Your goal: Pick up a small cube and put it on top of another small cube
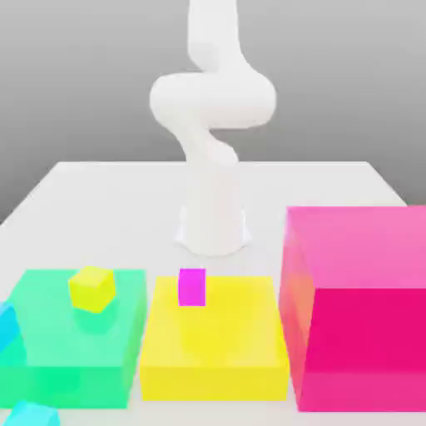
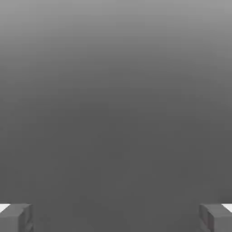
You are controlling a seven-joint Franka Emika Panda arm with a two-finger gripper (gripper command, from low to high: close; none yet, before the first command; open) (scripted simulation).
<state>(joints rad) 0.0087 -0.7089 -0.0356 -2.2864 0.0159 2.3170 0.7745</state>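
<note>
- Nearest me, cyan pieces (image 1: 8, 326) peek in at the exterior view's left edge.
- Next row: a small yellow cube (image 1: 91, 288) sits on the green block (image 1: 50, 349), a small magenta cube (image 1: 191, 286) stands on the yellow block (image 1: 225, 349) beside it, the two cubes apart.
- A tall pink block (image 1: 358, 308) stands at the exterior view's right.
- Behind them, my white arm (image 1: 212, 108) rises from the table (image 1: 83, 191).
- From the hand view, my gripper (image 2: 116, 217) has its fingers (image 2: 16, 216) spread wide, nothing between them.
</note>
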